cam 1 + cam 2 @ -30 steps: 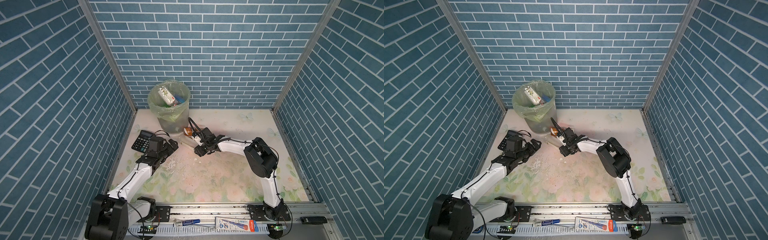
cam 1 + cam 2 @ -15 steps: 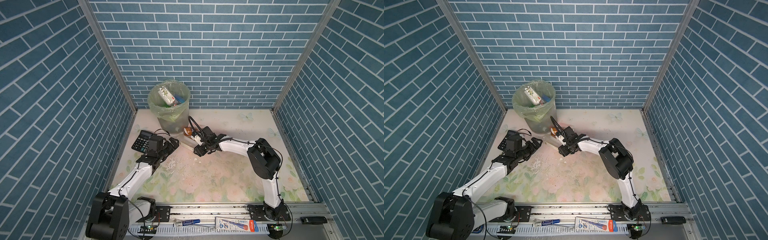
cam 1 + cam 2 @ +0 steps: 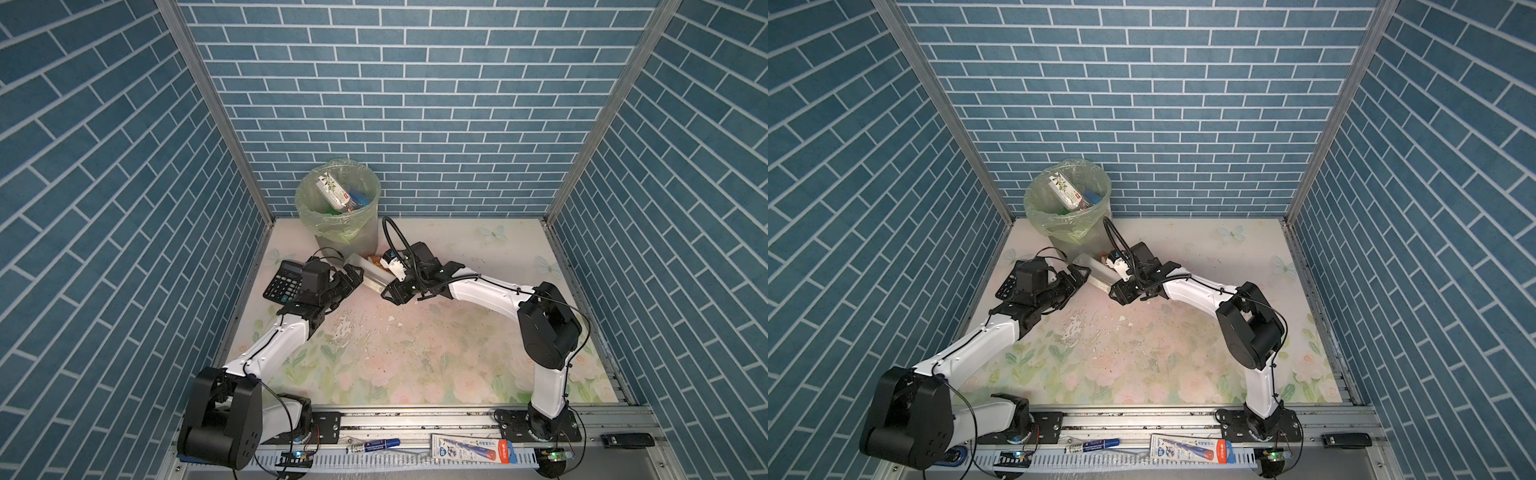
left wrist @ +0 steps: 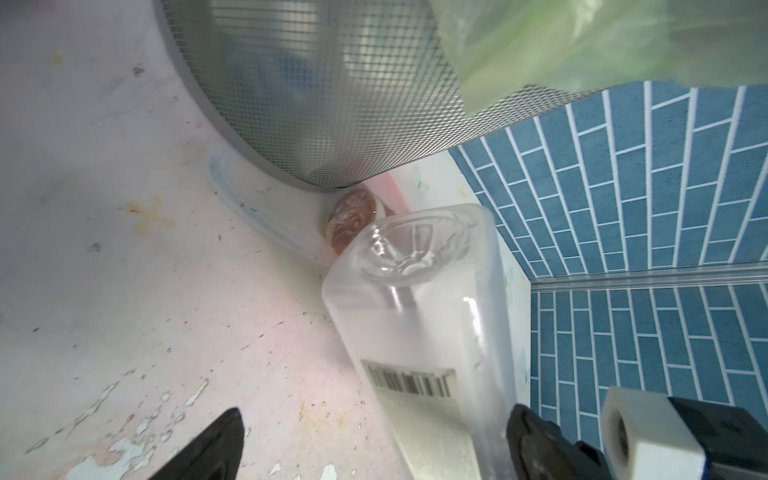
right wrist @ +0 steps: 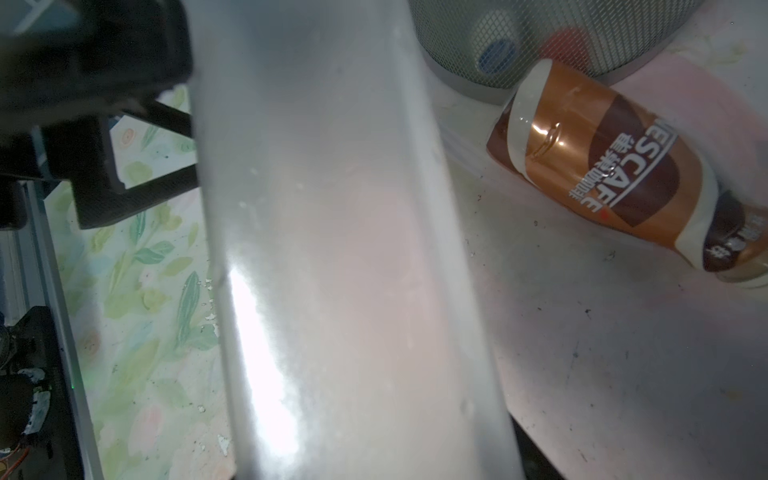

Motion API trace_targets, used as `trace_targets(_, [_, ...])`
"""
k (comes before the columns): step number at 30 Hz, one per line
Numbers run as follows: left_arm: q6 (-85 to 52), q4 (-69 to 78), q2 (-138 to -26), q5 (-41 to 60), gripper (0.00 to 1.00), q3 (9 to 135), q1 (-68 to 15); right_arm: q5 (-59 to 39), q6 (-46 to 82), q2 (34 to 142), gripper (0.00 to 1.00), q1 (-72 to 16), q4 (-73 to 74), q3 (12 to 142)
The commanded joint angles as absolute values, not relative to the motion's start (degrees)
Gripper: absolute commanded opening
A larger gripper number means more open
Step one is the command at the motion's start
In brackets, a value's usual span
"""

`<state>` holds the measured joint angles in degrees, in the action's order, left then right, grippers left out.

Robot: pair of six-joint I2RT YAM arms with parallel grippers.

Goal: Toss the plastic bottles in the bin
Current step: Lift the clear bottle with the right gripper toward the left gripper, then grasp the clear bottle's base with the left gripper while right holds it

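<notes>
Right wrist view is showing a frosted clear bottle (image 5: 332, 249) filling the middle of the frame. The right gripper (image 3: 389, 288) is clamping it near one end, jaws partly closed (the pads are hidden behind the plastic, so the grip is judged from the bottle projecting rigidly out of the jaws in both top views). The bottle's long axis is running from that gripper toward the far left. Its free base end is pointing at the foot of the bin (image 3: 353, 245), which is standing at the far wall, left of centre, just beyond it. The left gripper (image 3: 352, 277) is sitting just left of the bottle, fingers spread fully and holding nothing. In the left wrist view the bottle is lying inside that gap, close against one finger (image 4: 536, 440). Whether the bottle is resting on the table (image 3: 415, 353) cannot be told. Judgement: the right arm is doing the carrying, and the coming move is calling for a handover, the open left gripper closing on the bottle's free end. A brown coffee bottle (image 5: 602, 166) is lying against the bin's foot, right of the held bottle's base.
</notes>
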<state>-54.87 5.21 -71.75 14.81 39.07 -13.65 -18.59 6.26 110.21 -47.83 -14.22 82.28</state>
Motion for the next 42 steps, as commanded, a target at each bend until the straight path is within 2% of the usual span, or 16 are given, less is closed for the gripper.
trace_targets(1, [-54.78, 7.23, -73.24, 13.94, 0.99, 41.52, -15.0, -22.21, 7.63, 107.68, 0.4, -48.14, -12.04, 82.05])
trace_targets(3, [-55.06, 8.0, -73.88, 13.47, 0.99, 41.74, -15.38, -23.18, 8.16, 107.51, 0.4, -48.17, -11.33, 81.91])
trace_targets(6, [-55.69, 9.55, -74.6, 13.28, 0.92, 41.57, -15.47, -24.31, 8.61, 107.23, 0.4, -48.17, -10.54, 81.66])
trace_targets(13, [-55.2, 9.59, -74.32, 11.65, 0.69, 41.57, -15.91, -25.44, 8.7, 106.96, 0.4, -48.17, -9.98, 81.28])
trace_targets(21, [-54.84, 9.76, -74.23, 10.3, 0.68, 41.92, -16.0, -28.93, 9.23, 106.69, 0.4, -48.17, -8.73, 80.77])
trace_targets(29, [-54.06, 8.97, -72.86, 9.06, 0.58, 42.26, -16.08, -29.7, 9.41, 106.71, 0.43, -48.12, -8.37, 81.12])
trace_targets(31, [-53.77, 9.03, -72.54, 8.79, 0.6, 42.28, -16.08, -30.13, 9.54, 106.7, 0.42, -48.16, -8.28, 81.25])
trace_targets(33, [-53.66, 8.69, -72.79, 8.77, 0.73, 42.78, -16.16, -30.58, 9.75, 106.87, 0.41, -48.12, -8.13, 81.55])
trace_targets(35, [-53.81, 8.59, -73.26, 8.57, 0.76, 43.3, -16.58, -30.89, 9.93, 107.13, 0.41, -48.16, -8.17, 81.98])
trace_targets(39, [-53.94, 8.7, -73.92, 8.07, 0.77, 43.69, -17.23, -31.11, 10.24, 107.23, 0.42, -48.18, -7.97, 82.27])
trace_targets(42, [-53.89, 8.83, -73.83, 7.76, 0.71, 43.57, -17.23, -30.85, 10.27, 107.23, 0.42, -48.16, -8.14, 82.22])
